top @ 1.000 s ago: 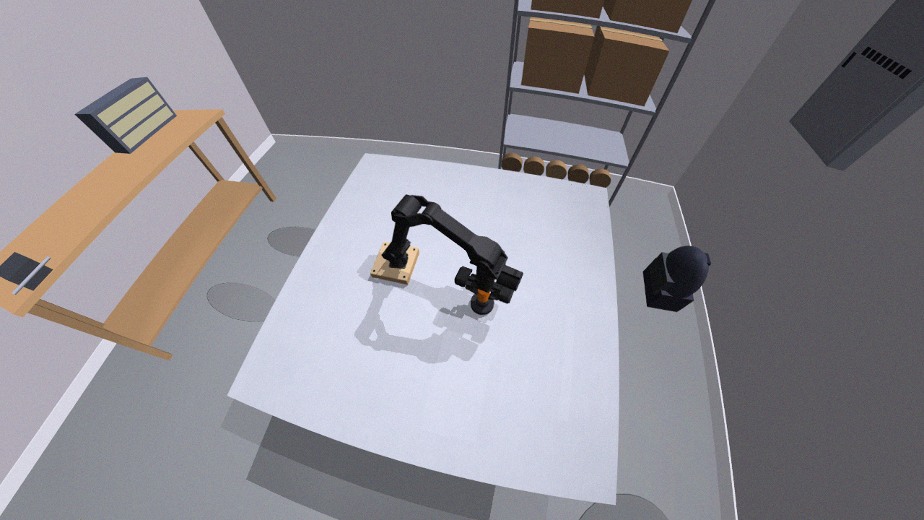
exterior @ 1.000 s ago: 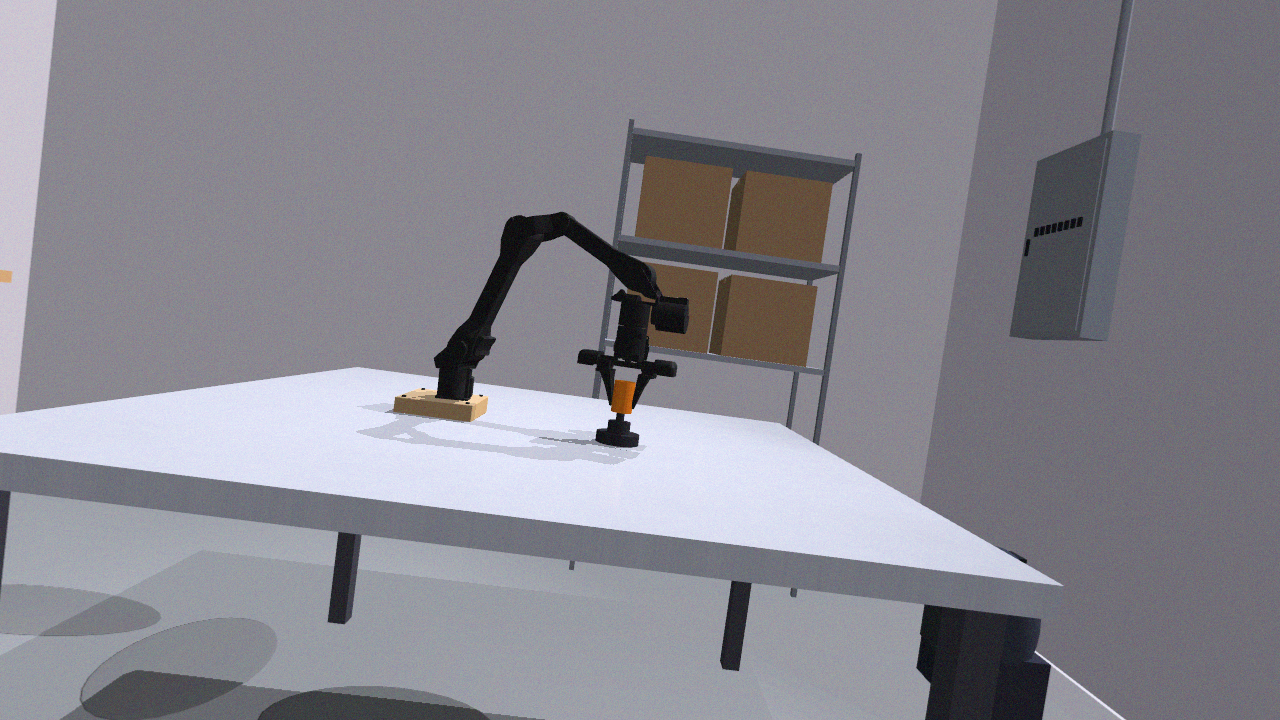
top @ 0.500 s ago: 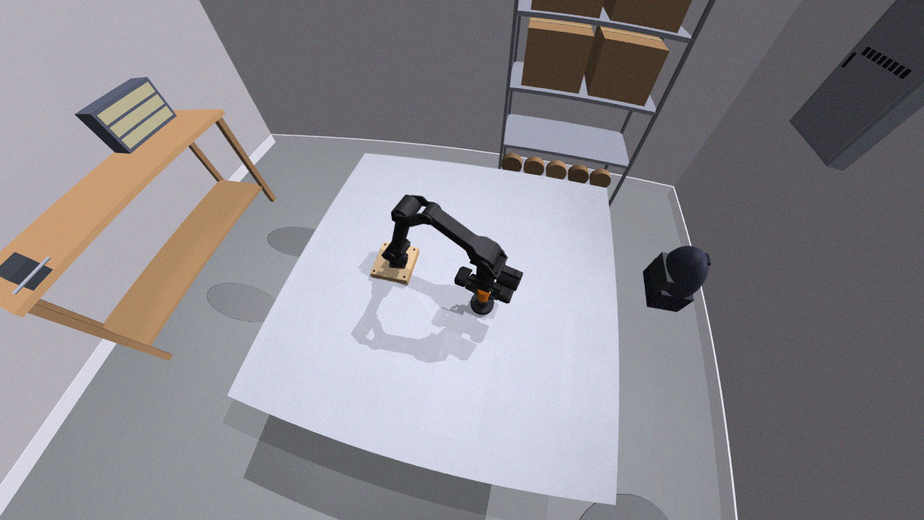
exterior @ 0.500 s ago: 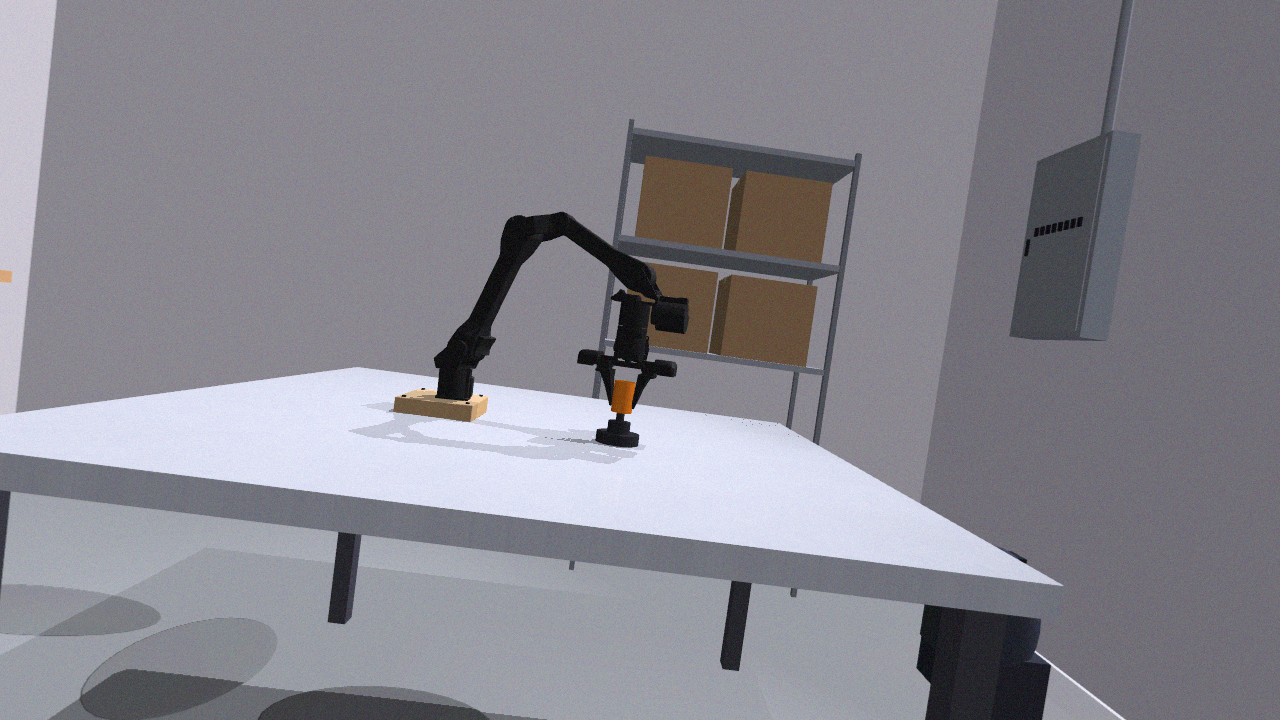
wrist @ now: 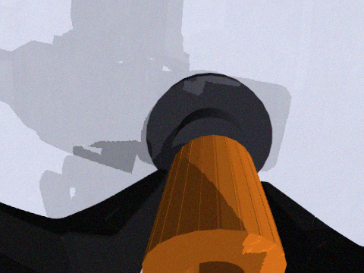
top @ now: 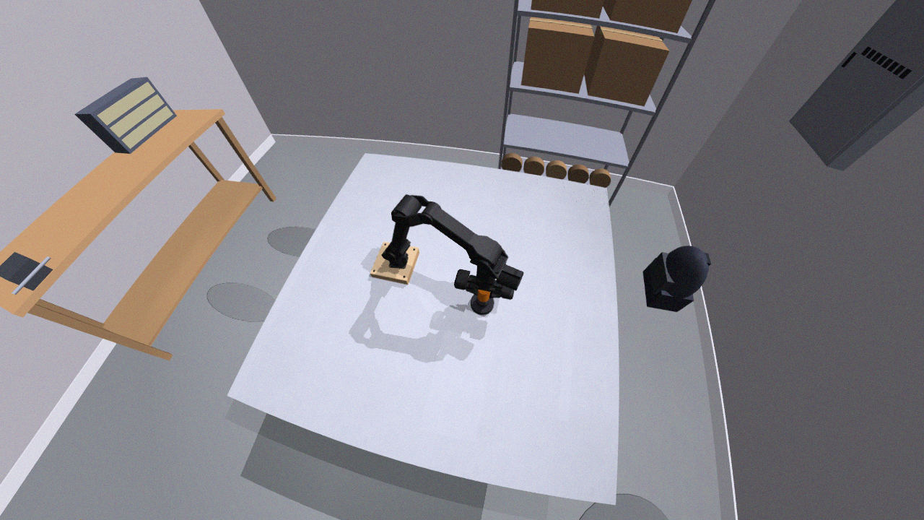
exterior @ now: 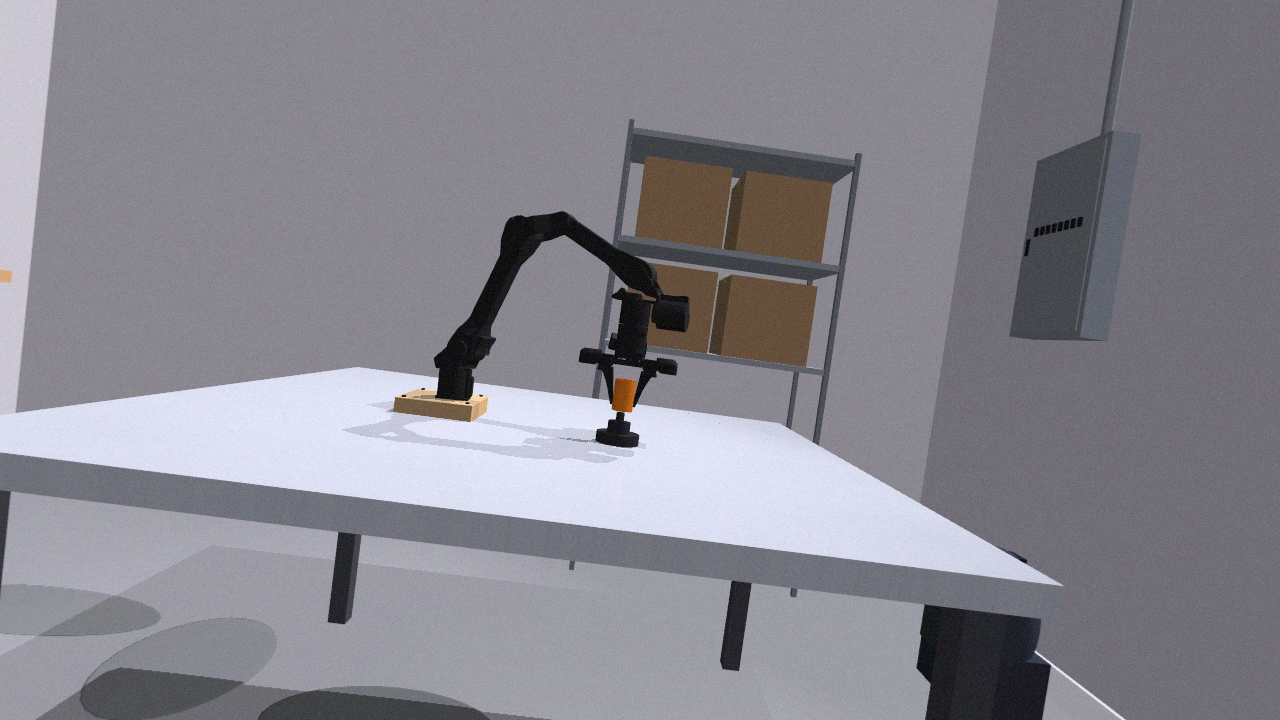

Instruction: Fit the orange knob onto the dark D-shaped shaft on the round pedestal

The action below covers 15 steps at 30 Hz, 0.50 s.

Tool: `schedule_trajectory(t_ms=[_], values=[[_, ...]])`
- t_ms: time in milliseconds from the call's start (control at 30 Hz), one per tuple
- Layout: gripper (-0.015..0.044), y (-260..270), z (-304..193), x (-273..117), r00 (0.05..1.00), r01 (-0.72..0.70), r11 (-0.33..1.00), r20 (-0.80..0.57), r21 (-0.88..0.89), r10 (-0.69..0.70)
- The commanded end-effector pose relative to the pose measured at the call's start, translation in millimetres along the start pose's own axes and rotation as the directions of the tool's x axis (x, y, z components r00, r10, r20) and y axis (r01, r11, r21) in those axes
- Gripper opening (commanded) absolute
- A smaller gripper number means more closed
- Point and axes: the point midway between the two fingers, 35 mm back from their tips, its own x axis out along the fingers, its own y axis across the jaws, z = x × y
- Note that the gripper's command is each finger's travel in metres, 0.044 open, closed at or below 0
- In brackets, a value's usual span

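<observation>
The orange knob [top: 483, 296] [exterior: 623, 392] [wrist: 216, 197] is upright between the fingers of my gripper [top: 483, 292] [exterior: 623, 400] [wrist: 212, 185], which is shut on it. The dark round pedestal [top: 481, 309] [exterior: 617, 438] [wrist: 167, 117] stands on the table directly below. In the exterior view a short piece of dark shaft [exterior: 620, 417] shows between the knob's lower end and the pedestal's raised step, so the knob is not down on the pedestal. The shaft's top is hidden; I cannot tell whether it is inside the hole. The shaft's flat side is not visible.
The arm's wooden base plate [top: 394, 271] [exterior: 438, 406] is on the white table [top: 400, 401] [exterior: 769, 501], left of the pedestal. Shelving with boxes, a side bench [top: 84, 200] and a wall cabinet [exterior: 1056, 250] stand beyond the table.
</observation>
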Motion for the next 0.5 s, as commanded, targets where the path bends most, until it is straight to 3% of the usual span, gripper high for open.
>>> schedule_trajectory(t_ms=[0,467], values=[[0.0,0.2,-0.7,0.9,1.0,0.0,0.999,-0.005,-0.043,0.0],[0.0,0.8,-0.8,4.0,1.0,0.0,0.999,-0.005,-0.043,0.0]])
